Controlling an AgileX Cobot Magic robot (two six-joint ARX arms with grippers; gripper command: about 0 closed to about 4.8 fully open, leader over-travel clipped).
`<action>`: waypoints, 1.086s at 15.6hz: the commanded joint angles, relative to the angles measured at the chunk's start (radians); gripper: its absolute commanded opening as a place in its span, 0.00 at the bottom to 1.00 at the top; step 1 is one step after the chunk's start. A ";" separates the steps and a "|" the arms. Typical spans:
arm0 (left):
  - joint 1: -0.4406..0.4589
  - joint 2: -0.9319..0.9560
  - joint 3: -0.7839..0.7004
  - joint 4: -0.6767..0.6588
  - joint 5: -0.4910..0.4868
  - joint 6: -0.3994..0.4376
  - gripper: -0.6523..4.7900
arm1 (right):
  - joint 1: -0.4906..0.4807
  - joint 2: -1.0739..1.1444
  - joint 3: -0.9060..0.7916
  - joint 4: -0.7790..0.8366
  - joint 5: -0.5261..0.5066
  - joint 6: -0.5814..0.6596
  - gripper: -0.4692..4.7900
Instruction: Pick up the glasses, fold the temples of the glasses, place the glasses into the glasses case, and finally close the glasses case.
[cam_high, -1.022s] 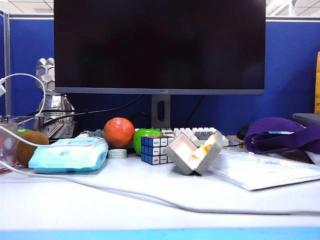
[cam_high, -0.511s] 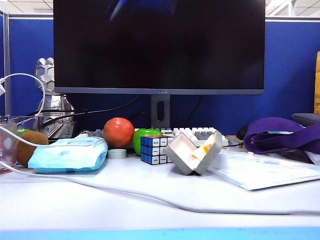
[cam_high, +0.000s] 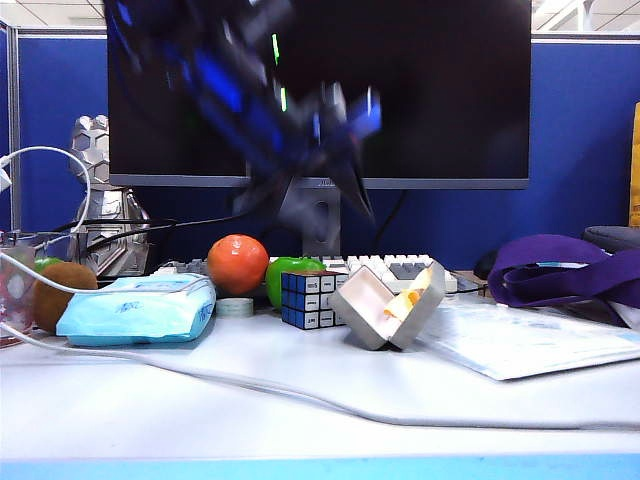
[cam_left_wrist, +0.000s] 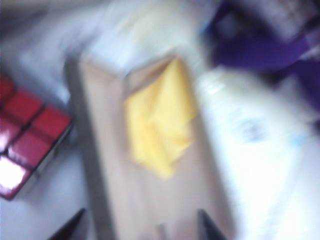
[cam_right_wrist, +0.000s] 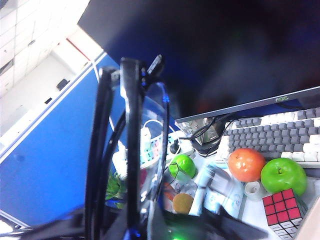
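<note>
The grey glasses case (cam_high: 388, 305) lies open on the table beside the cube, cream lining up, with a yellow cloth (cam_high: 411, 297) inside. My left gripper (cam_high: 350, 190) is a blurred shape hanging above the case and apart from it. In the left wrist view the left gripper (cam_left_wrist: 141, 220) is open, its dark tips spread about the width of the case (cam_left_wrist: 107, 150) and its yellow cloth (cam_left_wrist: 157, 120). The black-framed glasses (cam_right_wrist: 131, 150) stand folded in my right gripper (cam_right_wrist: 145, 225), which is shut on them and is out of the exterior view.
A Rubik's cube (cam_high: 308, 298) touches the case's left side. Behind it are an orange (cam_high: 237, 263), a green apple (cam_high: 290, 270), a keyboard (cam_high: 400, 266) and a monitor (cam_high: 430, 90). A light-blue wipes packet (cam_high: 140, 308), a white cable (cam_high: 300, 395), papers (cam_high: 530, 340) and a purple bag (cam_high: 570, 270) also lie about.
No arm showed in the exterior view before. The left arm has now swept in from the upper left and down to above the case, blurred with motion. The case and other objects have not moved.
</note>
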 joint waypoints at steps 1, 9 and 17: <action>-0.002 0.084 0.002 -0.009 -0.024 -0.031 0.57 | 0.000 -0.005 0.007 0.003 -0.004 -0.006 0.08; -0.040 0.165 0.002 0.089 -0.026 -0.037 0.11 | 0.000 -0.016 0.007 0.000 -0.004 -0.006 0.08; -0.005 -0.041 0.003 0.002 0.142 -0.045 0.11 | 0.000 -0.020 0.007 -0.002 -0.003 -0.006 0.08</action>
